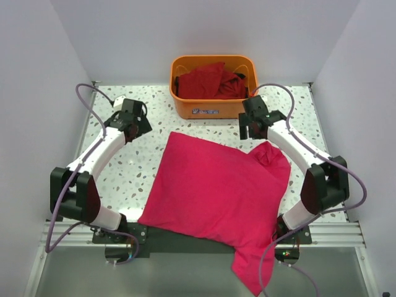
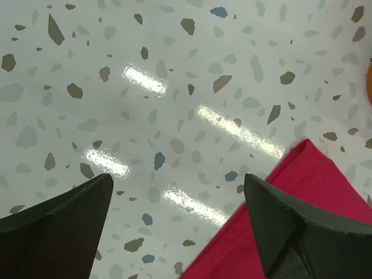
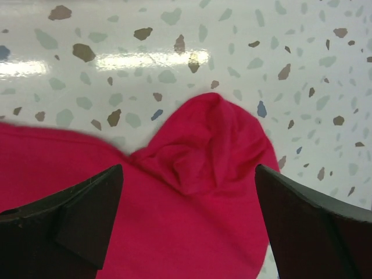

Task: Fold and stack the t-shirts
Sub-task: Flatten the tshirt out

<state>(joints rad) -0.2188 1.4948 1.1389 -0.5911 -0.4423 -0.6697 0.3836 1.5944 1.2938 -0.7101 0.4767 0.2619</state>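
Fold step, not yet begun. Crimson t-shirt (image 1: 216,192) lies spread on the desk (image 1: 154,106), just in front of the basket (image 1: 210,110); darker t-shirts (image 1: 207,80) sit inside it. Left fingers (image 2: 58,232), right fingers (image 3: 314,221) — both parted, empty. Next: grip the shirt's basket-side corners.

The jaws stand spread wide above the speckled table (image 2: 174,75), with a crimson t-shirt (image 2: 325,180) corner beneath one of them.
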